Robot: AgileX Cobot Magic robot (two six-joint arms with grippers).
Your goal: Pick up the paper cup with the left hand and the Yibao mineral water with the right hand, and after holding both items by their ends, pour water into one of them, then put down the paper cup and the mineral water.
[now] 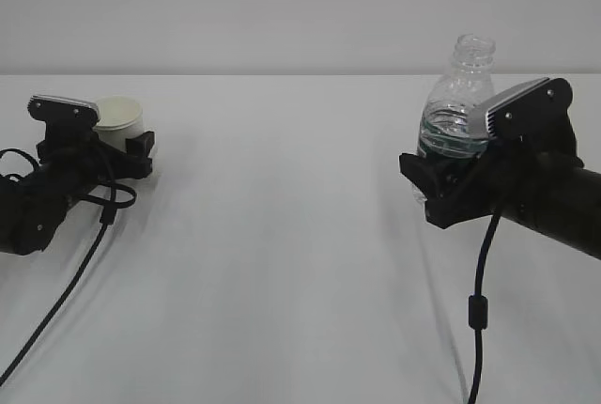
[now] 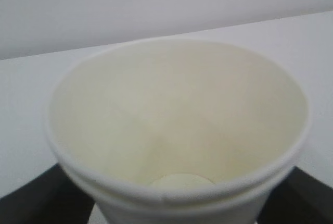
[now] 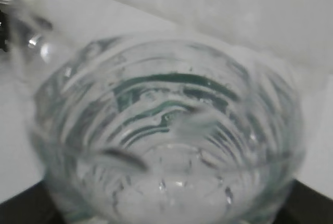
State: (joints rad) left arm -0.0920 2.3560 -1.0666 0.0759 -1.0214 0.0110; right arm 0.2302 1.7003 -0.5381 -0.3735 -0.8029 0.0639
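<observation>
- The left hand (image 1: 141, 147) is lying low over the white table (image 1: 282, 235), its black fingers (image 2: 36, 198) sitting on either side of the paper cup (image 1: 119, 122).
- In the left wrist view both fingers are showing as dark wedges at the bottom corners, on either side of the cup just below the rolled rim; this gripper is closing but not yet grasping the paper cup.
- The cup (image 2: 177, 125) is standing upright directly ahead of the wrist camera, its open mouth facing up; the pale inside and a round bottom are showing, and no water can be made out in it.
- In the exterior view the cup is rising just beyond the grey camera box (image 1: 64, 106), with its lower part hiding behind the gripper, so whether its base is touching the table cannot be told.
- The right hand (image 1: 434, 178) is gripping the Yibao mineral water (image 1: 455, 113) around its lower body, the black jaws closing on the bottle from both sides.
- The bottle is standing upright above the gripper, uncapped neck pointing up, with a green-tinted band showing at gripper level; it seems to be held clear of the table.
- In the right wrist view the bottle (image 3: 166, 140) is filling the frame immediately ahead of the fingers (image 3: 307, 206), ribbed clear plastic with green streaks, strongly blurred.
- A black cable (image 1: 479, 310) is hanging down beneath the right hand.
- The two grippers are sitting well apart.
</observation>
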